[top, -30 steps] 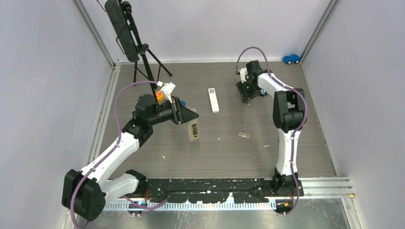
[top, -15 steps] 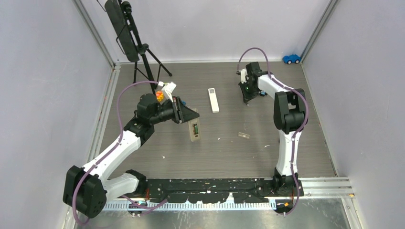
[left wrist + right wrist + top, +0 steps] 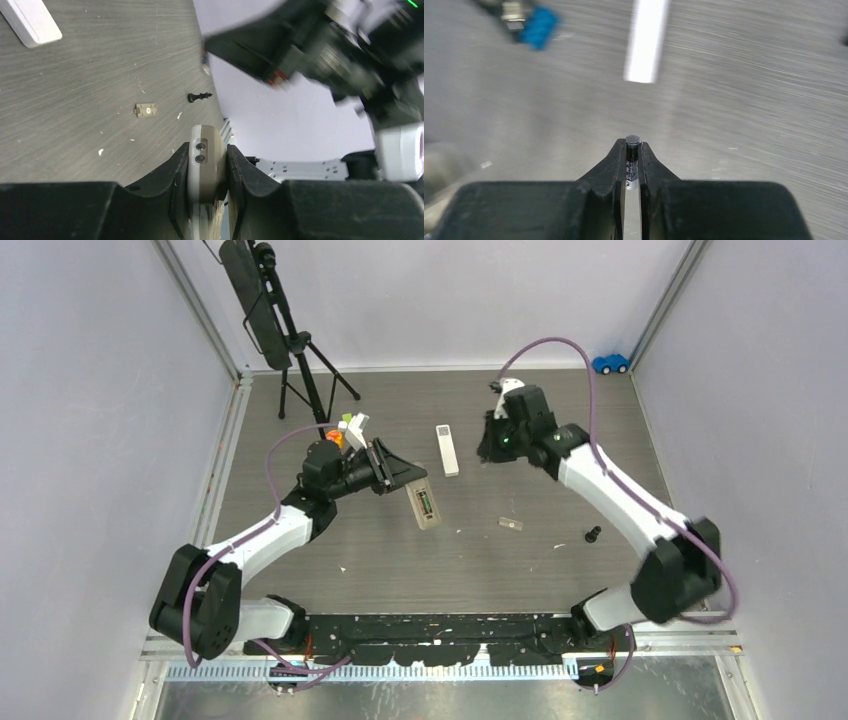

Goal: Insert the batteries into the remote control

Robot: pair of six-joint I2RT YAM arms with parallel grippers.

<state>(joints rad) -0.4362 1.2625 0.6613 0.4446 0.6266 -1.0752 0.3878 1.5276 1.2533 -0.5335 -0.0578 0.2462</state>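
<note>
My left gripper (image 3: 408, 480) is shut on the upper end of a grey-beige remote control (image 3: 426, 508), held above the table with its open back facing up; a dark and green strip shows in the bay. In the left wrist view the remote's rounded end (image 3: 206, 159) sits clamped between the fingers. My right gripper (image 3: 489, 446) hovers just right of a white remote. It is shut on a slim dark battery (image 3: 632, 156), whose metal cap pokes out past the fingertips (image 3: 618, 150).
A slim white remote (image 3: 447, 450) lies at mid-table between the two grippers. A small flat beige cover (image 3: 511, 525) and a small black chess piece lie to the right. A tripod (image 3: 290, 340) stands back left, and a blue toy car (image 3: 610, 363) back right.
My right arm rose from the table, its gripper shutting on the battery. My left arm carried the remote slightly right. The black chess piece came into view.
</note>
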